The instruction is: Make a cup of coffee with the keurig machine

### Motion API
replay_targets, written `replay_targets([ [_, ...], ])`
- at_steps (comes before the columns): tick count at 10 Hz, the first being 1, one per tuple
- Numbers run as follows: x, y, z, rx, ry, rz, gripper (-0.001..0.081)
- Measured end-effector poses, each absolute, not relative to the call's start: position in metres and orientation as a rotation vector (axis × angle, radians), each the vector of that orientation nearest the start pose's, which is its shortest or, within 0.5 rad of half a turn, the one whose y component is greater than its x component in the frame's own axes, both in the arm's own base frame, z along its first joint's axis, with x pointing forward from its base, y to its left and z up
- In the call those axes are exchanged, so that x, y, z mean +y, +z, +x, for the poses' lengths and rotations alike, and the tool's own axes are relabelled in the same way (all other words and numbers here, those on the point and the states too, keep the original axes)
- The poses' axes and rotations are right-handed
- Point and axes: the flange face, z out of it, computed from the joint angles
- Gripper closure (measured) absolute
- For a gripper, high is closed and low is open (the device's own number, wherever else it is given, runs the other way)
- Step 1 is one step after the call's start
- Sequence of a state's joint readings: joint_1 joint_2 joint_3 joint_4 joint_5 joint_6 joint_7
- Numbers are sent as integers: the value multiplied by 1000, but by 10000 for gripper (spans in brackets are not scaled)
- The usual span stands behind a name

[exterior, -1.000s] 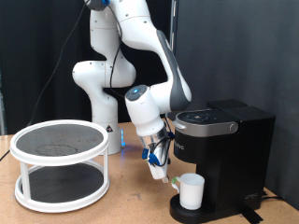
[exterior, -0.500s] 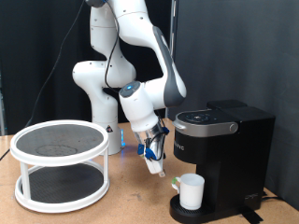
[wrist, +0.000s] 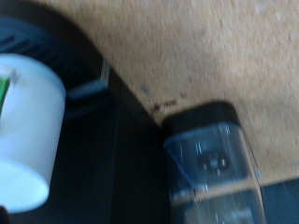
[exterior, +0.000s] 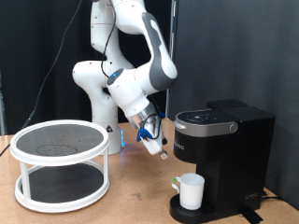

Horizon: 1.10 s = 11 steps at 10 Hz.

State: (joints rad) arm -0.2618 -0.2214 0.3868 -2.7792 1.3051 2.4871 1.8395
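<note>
While seemingly empty, end effector [exterior: 157,147] above-left of cup [exterior: 192,190] on keurig machine [exterior: 224,159].

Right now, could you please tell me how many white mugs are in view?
1. The small white cylindrical mug stands on the drip tray of the black boxy coffee machine, at the exterior view's bottom right. The gripper hangs apart from it, holding nothing visible.

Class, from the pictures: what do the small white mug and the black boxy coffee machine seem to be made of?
Small white mug: probably glazed ceramic, being smooth, plain and opaque, though plastic is possible. Black boxy coffee machine: likely moulded plastic, mostly matt, with a silvery rim around its top panel.
</note>
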Motion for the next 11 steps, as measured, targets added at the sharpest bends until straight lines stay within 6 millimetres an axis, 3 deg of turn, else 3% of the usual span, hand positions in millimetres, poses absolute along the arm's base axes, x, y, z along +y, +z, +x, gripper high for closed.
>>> replay_targets([
  [5,28,331,364,2500,962,-428,72],
  [11,27,413,353,2437,1017,-457,72],
])
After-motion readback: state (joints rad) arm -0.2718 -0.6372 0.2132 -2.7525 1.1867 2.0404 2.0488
